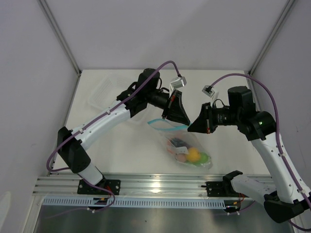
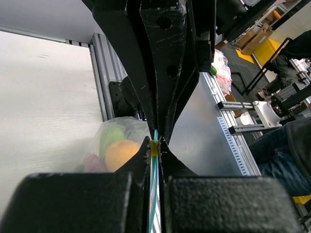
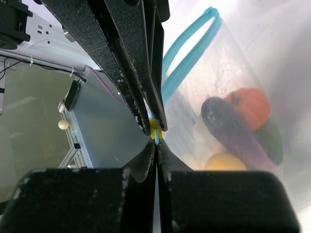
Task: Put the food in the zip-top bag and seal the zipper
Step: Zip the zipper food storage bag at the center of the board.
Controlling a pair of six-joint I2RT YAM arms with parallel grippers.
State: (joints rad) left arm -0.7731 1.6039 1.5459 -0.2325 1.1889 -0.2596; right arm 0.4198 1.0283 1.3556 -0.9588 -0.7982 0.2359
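Observation:
The zip-top bag (image 1: 187, 148) hangs from my grippers over the table with the food (image 1: 190, 154) inside it. Through the plastic I see a purple eggplant (image 3: 233, 131), an orange pumpkin-like fruit (image 3: 250, 107), a green pepper (image 3: 272, 141) and a yellow lemon (image 3: 226, 162). The teal zipper (image 3: 189, 53) still gapes in a loop along most of its length. My left gripper (image 1: 184, 124) and right gripper (image 1: 192, 128) meet tip to tip at the bag's right end. Each is shut on the zipper strip (image 2: 154, 184) beside a small yellow tab (image 2: 154, 149).
A clear rigid tray (image 1: 104, 92) stands at the back left, behind the left arm. A metal rail (image 1: 155, 183) runs along the near edge, just in front of the bag. White walls enclose the table on three sides.

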